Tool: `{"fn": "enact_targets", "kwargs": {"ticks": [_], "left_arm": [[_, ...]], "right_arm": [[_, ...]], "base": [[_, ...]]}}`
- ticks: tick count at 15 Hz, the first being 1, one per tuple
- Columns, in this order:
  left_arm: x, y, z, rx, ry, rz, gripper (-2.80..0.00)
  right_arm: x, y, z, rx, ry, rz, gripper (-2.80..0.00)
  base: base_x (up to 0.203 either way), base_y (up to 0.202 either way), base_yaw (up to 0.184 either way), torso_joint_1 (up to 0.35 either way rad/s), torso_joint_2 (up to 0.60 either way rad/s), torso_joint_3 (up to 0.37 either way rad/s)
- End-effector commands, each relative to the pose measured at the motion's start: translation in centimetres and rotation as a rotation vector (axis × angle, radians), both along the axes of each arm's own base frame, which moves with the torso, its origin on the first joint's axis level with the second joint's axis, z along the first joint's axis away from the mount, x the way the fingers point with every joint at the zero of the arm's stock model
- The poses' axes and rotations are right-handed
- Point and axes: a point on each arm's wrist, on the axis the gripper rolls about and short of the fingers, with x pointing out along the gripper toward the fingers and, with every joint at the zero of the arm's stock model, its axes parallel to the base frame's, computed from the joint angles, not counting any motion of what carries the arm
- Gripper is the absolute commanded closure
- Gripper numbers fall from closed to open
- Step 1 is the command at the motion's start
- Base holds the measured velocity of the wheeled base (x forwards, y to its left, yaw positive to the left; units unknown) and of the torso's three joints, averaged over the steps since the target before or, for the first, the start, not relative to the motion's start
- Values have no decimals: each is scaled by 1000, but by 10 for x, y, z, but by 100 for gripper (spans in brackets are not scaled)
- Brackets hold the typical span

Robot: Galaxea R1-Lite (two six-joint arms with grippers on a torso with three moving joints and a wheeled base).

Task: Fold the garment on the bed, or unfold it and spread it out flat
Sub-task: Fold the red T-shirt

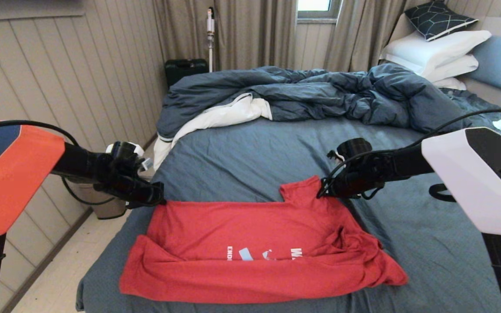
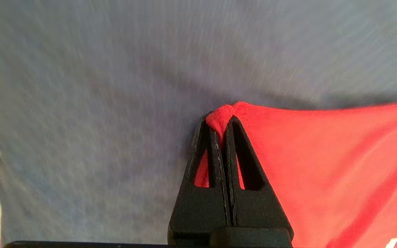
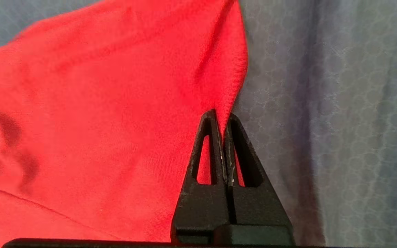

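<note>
left gripper (image 2: 223, 120): clamped tight on a far corner of the garment (image 1: 250, 243)
right gripper (image 3: 222, 117): pinching the other far edge
tip: lift both evenly, keep the cloth taut between them
garment: lies on the bed (image 1: 250, 148), print half hidden by a near fold

The left gripper (image 1: 160, 196) is clamped tight at the far left, arm reaching in from the left. The right gripper (image 1: 321, 193) is likewise pinched closed, right of centre.
</note>
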Motion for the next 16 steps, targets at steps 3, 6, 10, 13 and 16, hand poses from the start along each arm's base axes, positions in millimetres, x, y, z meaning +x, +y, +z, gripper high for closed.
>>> {"fn": "enact_targets", "kwargs": {"ticks": [3,6,10,13,16], "left_arm": [[-2,1,39,5,-149,5,0],[-15,8,54,7,-160,20,0],[-46,19,57,10,-119,35,0],[-68,22,58,9,-107,40,0],[-89,23,53,11,-119,36,0]], "right_arm": [[-4,0,19,6,-41,-3,0],[-14,0,41,18,-71,-10,0],[-47,-5,56,19,-44,-13,0],[-77,-11,64,23,-32,-12,0],[-104,-19,66,30,-63,-12,0]], "base": [[0,0,0,0,0,0],[0,0,0,0,0,0],[0,0,0,0,0,0],[0,0,0,0,0,0],[0,0,0,0,0,0]]}}
